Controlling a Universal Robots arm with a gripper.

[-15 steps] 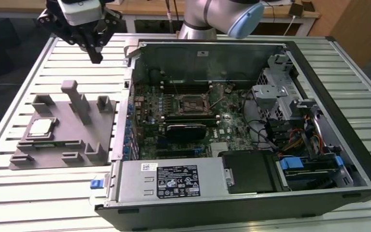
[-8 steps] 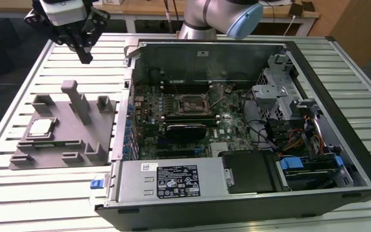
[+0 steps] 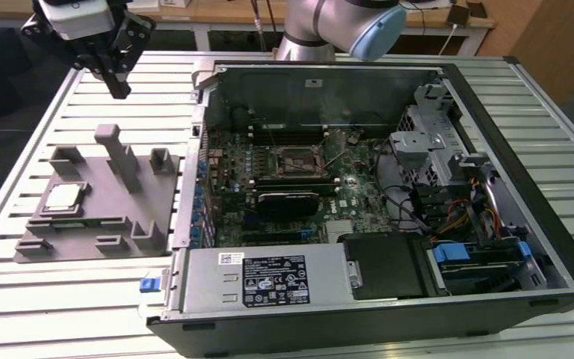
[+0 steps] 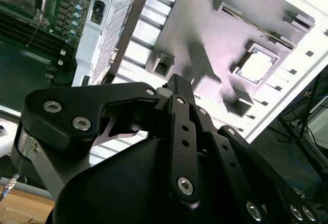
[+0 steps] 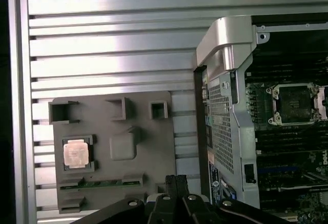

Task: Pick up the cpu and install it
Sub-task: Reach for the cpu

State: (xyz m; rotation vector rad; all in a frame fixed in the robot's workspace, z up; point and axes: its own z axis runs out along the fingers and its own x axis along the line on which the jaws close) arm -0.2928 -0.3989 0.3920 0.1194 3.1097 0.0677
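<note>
At the exterior view's left, the cpu (image 3: 63,197) lies flat in a recess of the grey fixture (image 3: 102,206) on the slatted surface (image 3: 28,131). The fingers (image 3: 119,88) hang above and beyond it, slightly rightward, pressed together and empty. Farther right, the socket (image 3: 297,158) waits inside the opened case (image 3: 526,149).

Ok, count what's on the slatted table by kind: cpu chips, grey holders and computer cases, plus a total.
cpu: 1
grey holder: 1
open computer case: 1
Total: 3
</note>
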